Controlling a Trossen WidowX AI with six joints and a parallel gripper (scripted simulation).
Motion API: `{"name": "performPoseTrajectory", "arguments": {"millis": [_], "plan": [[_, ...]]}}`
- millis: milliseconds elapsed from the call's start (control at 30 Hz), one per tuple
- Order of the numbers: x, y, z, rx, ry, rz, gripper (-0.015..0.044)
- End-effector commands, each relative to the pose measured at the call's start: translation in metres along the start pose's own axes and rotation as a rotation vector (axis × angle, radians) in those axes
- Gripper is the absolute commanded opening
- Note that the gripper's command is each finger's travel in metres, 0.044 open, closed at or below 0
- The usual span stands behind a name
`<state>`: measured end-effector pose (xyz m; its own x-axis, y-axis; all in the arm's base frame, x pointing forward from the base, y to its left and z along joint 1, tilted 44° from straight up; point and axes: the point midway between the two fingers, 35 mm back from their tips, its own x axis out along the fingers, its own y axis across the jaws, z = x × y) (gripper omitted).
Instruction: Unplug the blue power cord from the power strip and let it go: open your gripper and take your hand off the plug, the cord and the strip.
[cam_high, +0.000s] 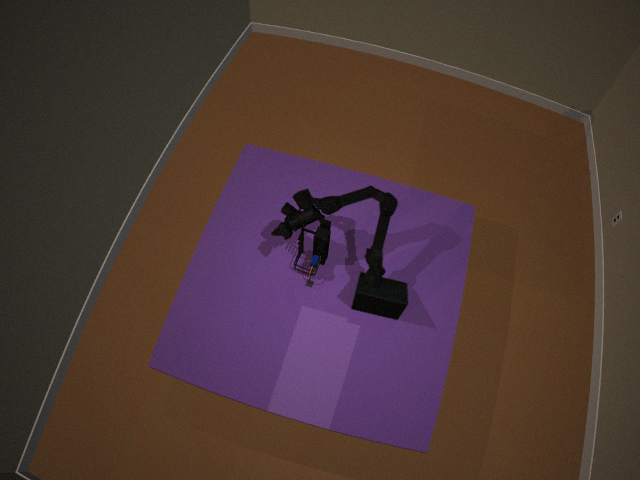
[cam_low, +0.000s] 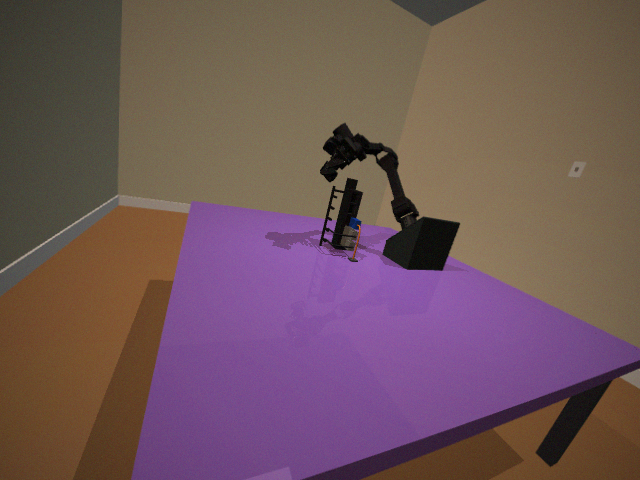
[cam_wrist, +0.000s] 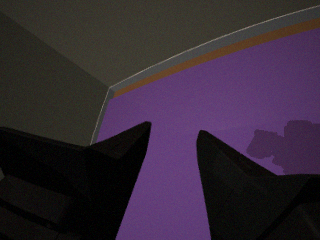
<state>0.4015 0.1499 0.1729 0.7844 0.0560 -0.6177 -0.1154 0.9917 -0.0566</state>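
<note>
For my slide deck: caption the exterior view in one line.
Arm's empty, partly closed gripper hovers above the upright power strip; blue plug sits low on it, untouched.

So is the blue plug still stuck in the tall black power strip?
In. The blue plug sits against the strip; the gripper hangs above, apart.

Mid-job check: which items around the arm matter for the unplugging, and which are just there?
Part of the job:
- blue plug, still seated low on the power strip
- pincer, above the strip, partly closed with nothing between its fingers

Just there:
- black rack beside the strip
- orange cord trailing to the table
- wall outlet
</note>
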Motion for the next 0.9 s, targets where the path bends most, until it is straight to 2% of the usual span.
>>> {"name": "performPoseTrajectory", "arguments": {"millis": [0, 167, 333, 533, 600, 867], "plan": [[0.007, 0.021, -0.032, -0.173, 0.129, 0.009, 0.016], [0.015, 0.017, -0.081, -0.458, 0.33, -0.039, 0.016], [0.009, -0.006, -0.151, -0.974, 0.692, -0.055, 0.016], [-0.019, -0.037, -0.202, -1.582, 1.139, 0.065, 0.016], [-0.022, -0.041, -0.206, -1.65, 1.191, 0.089, 0.016], [-0.022, -0.041, -0.206, -1.65, 1.191, 0.089, 0.016]]}}
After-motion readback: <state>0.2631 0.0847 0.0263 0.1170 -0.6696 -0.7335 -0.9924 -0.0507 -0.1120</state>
